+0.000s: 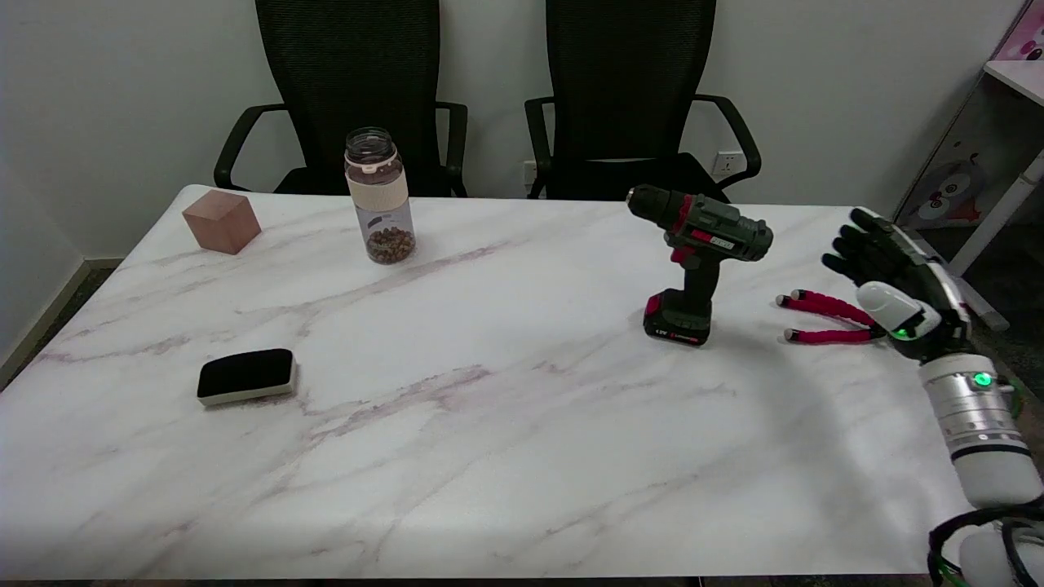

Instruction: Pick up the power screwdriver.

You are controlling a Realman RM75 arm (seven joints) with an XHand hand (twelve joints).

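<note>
drill (699, 244): upright on battery base, grip exposed
hand (889, 281): empty, fingers spread, right of drill, near tripod (832, 320)

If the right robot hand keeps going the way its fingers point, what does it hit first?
Probably nothing: the right robot hand points up-left, toward the far table edge, passing behind the power screwdriver. Depth is unclear, so a brush with its rear is possible.

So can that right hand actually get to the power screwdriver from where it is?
Probably yes. The right hand hangs open beside the power screwdriver, which stands upright, and nothing stands between them. The red tripod lies low on the table under the hand's path.
</note>
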